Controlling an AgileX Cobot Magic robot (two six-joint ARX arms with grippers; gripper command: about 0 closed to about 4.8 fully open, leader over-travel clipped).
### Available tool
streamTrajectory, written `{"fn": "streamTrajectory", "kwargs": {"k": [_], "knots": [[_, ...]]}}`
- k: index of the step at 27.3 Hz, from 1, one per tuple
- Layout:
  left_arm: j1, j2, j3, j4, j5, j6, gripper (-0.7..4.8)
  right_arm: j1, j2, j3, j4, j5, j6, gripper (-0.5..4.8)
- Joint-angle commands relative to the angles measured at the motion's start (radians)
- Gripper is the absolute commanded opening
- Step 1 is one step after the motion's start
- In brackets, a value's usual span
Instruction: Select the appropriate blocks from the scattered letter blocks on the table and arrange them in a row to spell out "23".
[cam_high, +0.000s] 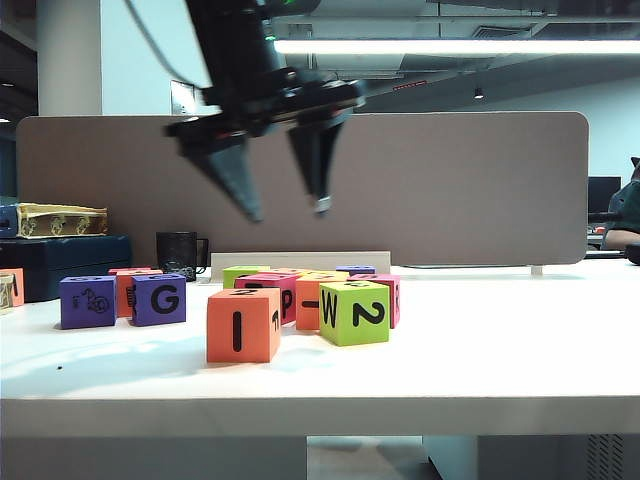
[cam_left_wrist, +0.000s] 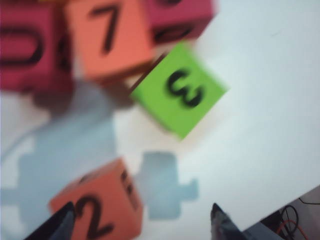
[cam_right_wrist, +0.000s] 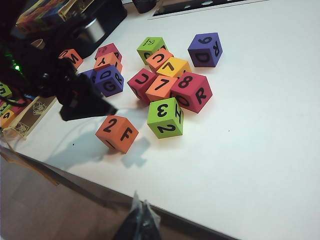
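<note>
Blocks for the number lay nearest the table's front edge (cam_high: 320, 400): an orange block (cam_high: 243, 324) with "I" facing the exterior camera, and just beside it, a little further back, a lime green block (cam_high: 354, 312) with "2" and "W" on its near faces. From the right wrist view, the orange block (cam_right_wrist: 117, 133) carried "2" on top and "F" on a side, while the green block (cam_right_wrist: 165, 117) carried "3" on top and "2" on a side. The two stood near each other but apart, not in a row.

Above them hung the left gripper (cam_high: 285, 205), jaws spread wide and empty, tips pointing down, well clear of the tabletop. Its own blurred camera showed the orange "2" (cam_left_wrist: 100, 210) between its fingertips and the green "3" (cam_left_wrist: 180, 90) beyond.

Behind sat the cluster of other letter blocks, including a pink one (cam_right_wrist: 191, 91) touching an orange "7" (cam_right_wrist: 161, 87); further left, a purple "G" block (cam_high: 159, 299).

The right gripper (cam_right_wrist: 140, 220) hung off the table's edge; it was closed.

The risk seemed to be a wrong face ending upward: both blocks bear several characters, so a grasp that tips or rolls one could spoil the spelling. A descent off-centre could also shove the orange block into its green neighbour.
</note>
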Motion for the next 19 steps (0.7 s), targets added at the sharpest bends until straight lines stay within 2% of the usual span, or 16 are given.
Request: {"fn": "streamTrajectory", "kwargs": {"k": [1,7,14,19], "knots": [[-0.008,0.009,-0.003,0.104,0.036,0.116,3.41,0.0,0.002,0.002,0.012,-0.002,-0.003,-0.01],[-0.018,0.063,-0.003,0.164,0.054,0.344,3.41,0.0,0.002,0.002,0.012,-0.002,-0.003,-0.01],[-0.017,0.152,-0.003,0.222,0.053,0.438,3.41,0.0,0.002,0.002,0.012,-0.003,-0.003,-0.01],[-0.017,0.176,-0.003,0.27,0.052,0.454,3.41,0.0,0.002,0.002,0.012,-0.002,-0.003,-0.01]]}}
